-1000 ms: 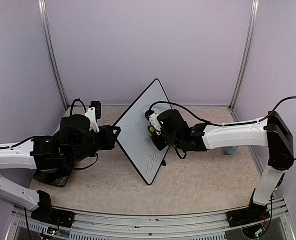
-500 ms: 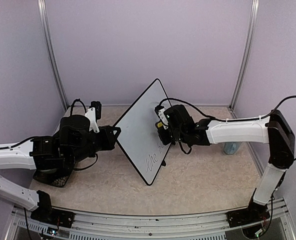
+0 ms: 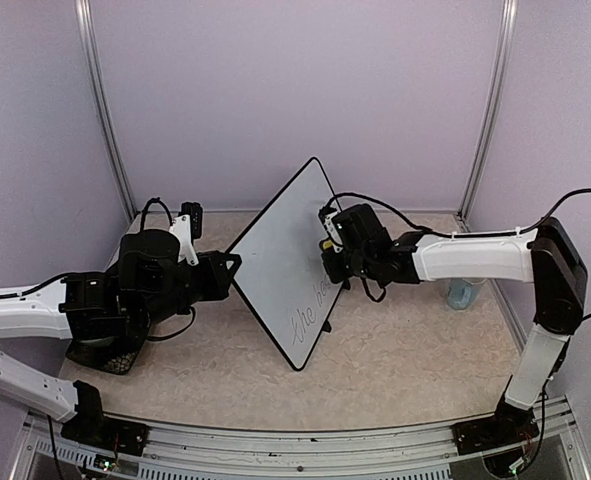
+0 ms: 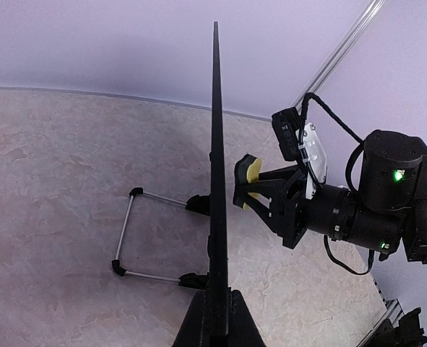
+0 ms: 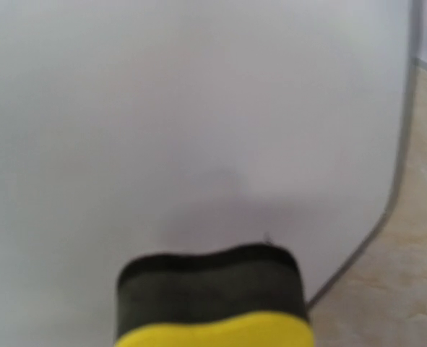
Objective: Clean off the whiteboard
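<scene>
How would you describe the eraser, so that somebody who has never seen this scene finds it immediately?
Find the whiteboard standing on edge in the middle of the table. On its written side, the right gripper holds a small sponge eraser close to the board. It is the only yellow thing here, with a black layer facing the board.

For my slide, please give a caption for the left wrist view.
Left gripper clamps the whiteboard edge-on while the right gripper holds a yellow eraser beside it.
</scene>
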